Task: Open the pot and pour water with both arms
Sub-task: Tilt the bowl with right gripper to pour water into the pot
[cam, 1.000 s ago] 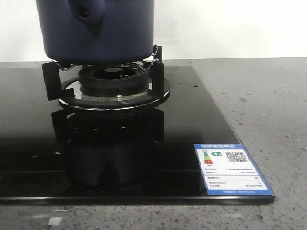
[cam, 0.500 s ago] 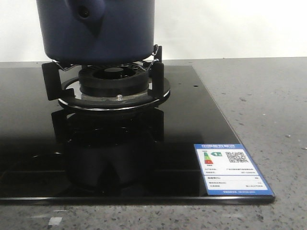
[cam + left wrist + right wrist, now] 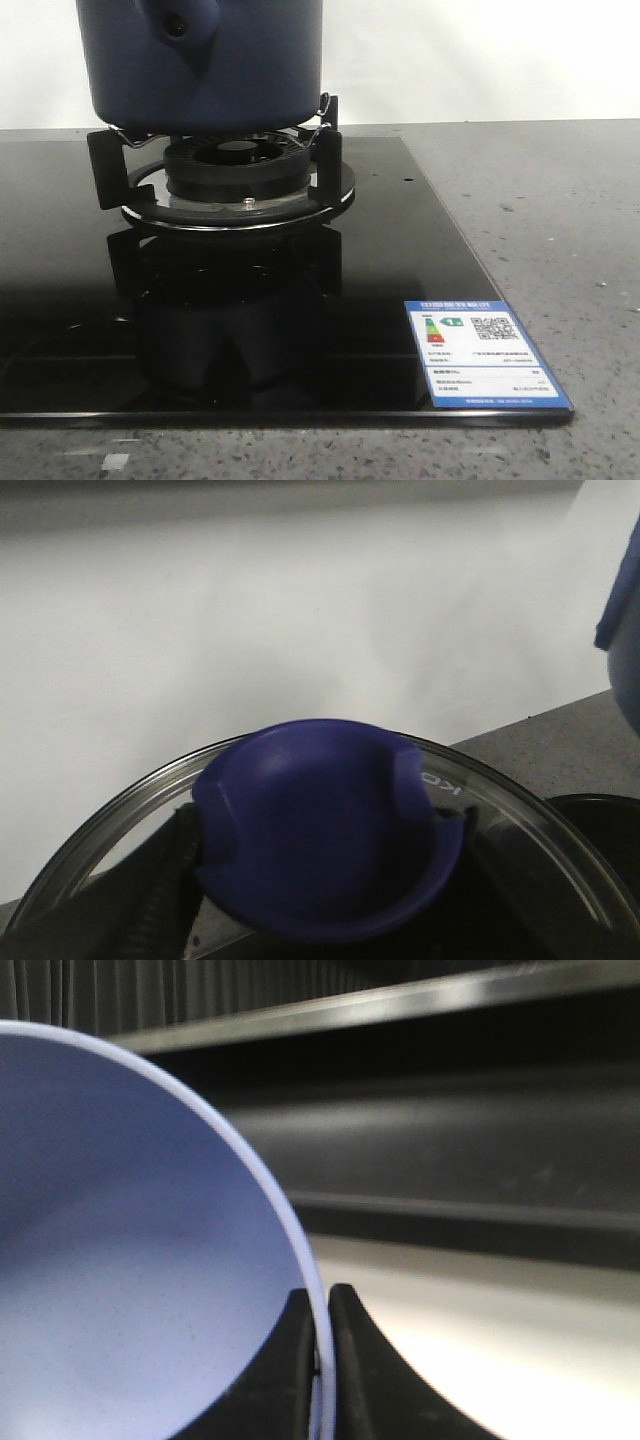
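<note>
Three views record the moment. Front view: the pot [image 3: 200,62], dark navy blue with straight sides, stands on the black burner grate [image 3: 325,150] at the rear left of the glossy black cooktop [image 3: 400,250]; its stubby handle stub [image 3: 178,22] with a round hole faces the camera, and its top runs out of view. Beneath it lie the burner head [image 3: 235,170] and a chromed ring [image 3: 240,212]. A blue-bordered energy label [image 3: 485,352] is stuck on the near right corner of the cooktop, which sits in a speckled grey counter [image 3: 540,200]. Neither arm appears here. Left wrist view: the left gripper [image 3: 325,935] is at the glass lid [image 3: 530,825], its dark fingers [image 3: 165,900] on either side of the blue lid knob [image 3: 325,850]; the fingertips are hidden under the knob, so a firm clamp cannot be told. A white wall fills the background. Right wrist view: the right gripper [image 3: 322,1360] is pinched on the white rim of a light-blue bowl [image 3: 130,1260], one finger inside and one finger outside the rim, both touching it.
</note>
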You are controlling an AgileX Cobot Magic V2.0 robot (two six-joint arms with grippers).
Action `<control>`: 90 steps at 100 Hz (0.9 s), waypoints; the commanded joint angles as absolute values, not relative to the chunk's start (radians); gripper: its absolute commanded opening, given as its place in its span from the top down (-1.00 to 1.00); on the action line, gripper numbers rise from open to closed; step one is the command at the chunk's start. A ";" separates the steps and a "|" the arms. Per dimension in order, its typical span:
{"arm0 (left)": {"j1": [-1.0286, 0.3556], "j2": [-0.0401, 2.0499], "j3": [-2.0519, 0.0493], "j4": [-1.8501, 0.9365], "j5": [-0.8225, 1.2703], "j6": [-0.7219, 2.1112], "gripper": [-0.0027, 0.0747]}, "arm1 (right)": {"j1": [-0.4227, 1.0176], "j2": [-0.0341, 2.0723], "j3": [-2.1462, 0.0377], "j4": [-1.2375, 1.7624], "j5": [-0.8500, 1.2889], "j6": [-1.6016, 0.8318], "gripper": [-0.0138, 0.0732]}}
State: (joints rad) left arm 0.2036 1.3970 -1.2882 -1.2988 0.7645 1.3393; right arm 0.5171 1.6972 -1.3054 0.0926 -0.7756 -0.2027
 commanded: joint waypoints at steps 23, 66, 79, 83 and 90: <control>0.204 1.358 -1.326 -1.390 0.756 1.332 -0.08 | 0.518 1.647 -1.291 0.029 -0.986 -0.205 0.78; 0.204 1.358 -1.326 -1.390 0.756 1.332 -0.08 | 0.518 1.647 -1.291 0.021 -1.019 -0.205 0.78; 0.204 1.358 -1.326 -1.390 0.756 1.332 -0.08 | 0.518 1.647 -1.291 0.021 -1.017 -0.205 0.78; 0.204 1.358 -1.326 -1.390 0.756 1.332 -0.08 | 0.518 1.647 -1.291 0.021 -1.017 -0.205 0.78; 0.204 1.358 -1.326 -1.390 0.756 1.332 -0.08 | 0.518 1.647 -1.291 0.021 -1.014 -0.205 0.78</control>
State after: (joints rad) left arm 0.2036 1.3970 -1.2882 -1.2988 0.7645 1.3393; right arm 0.5171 1.6977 -1.2675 0.0263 -0.9336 -0.2027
